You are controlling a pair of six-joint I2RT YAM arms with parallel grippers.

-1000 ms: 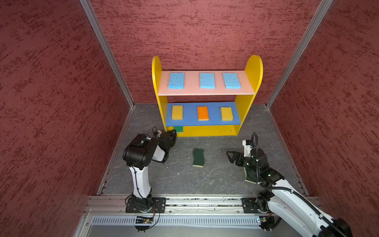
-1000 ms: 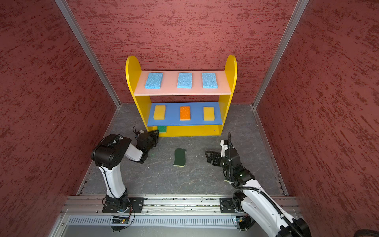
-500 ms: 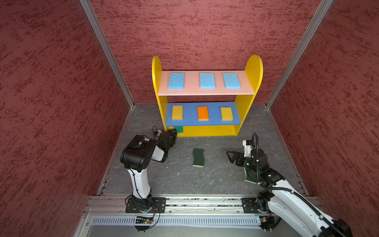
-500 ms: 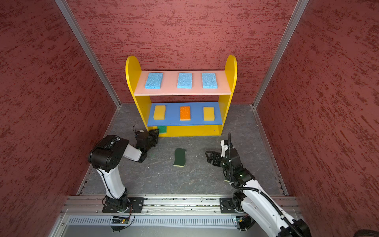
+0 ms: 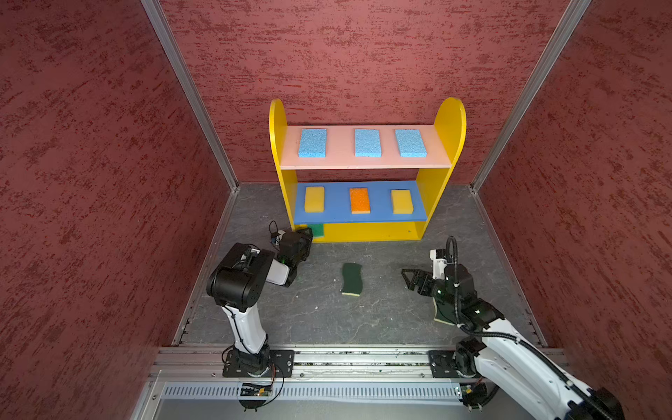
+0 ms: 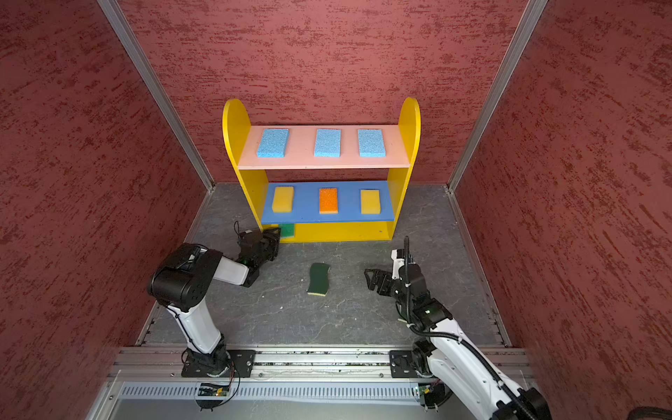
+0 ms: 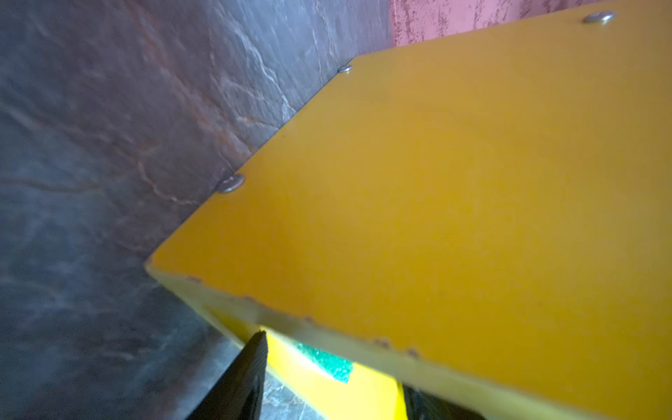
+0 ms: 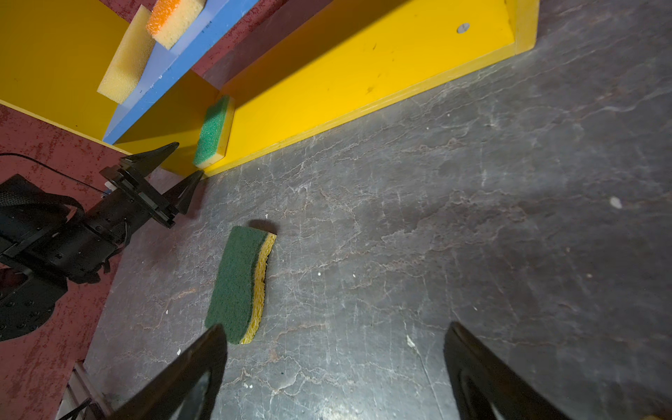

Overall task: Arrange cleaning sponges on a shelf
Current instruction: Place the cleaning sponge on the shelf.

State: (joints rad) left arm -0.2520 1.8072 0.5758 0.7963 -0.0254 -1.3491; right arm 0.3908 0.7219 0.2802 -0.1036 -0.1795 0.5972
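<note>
At 12 o'clock on the counter (image 5: 382,320) stands the shelf (image 5: 450,120), three blue sponges (image 5: 367,143) on its pink board, two yellow sponges (image 5: 314,199) flanking an orange sponge (image 5: 359,200) on the blue. The green sponge (image 8: 212,131) lies at the base's 9 o'clock end, the left jaws apart just beside it. A dark sponge (image 5: 352,279) lies mid-counter; at its 3 o'clock the right jaws gape, empty

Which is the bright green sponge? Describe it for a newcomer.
Find the yellow-sided shelf at the back wall, then its yellow base. At the end by the left gripper lies the bright green sponge. It is the only sponge on that level, straight-edged and brighter than the dark wavy sponge on the floor.
</note>
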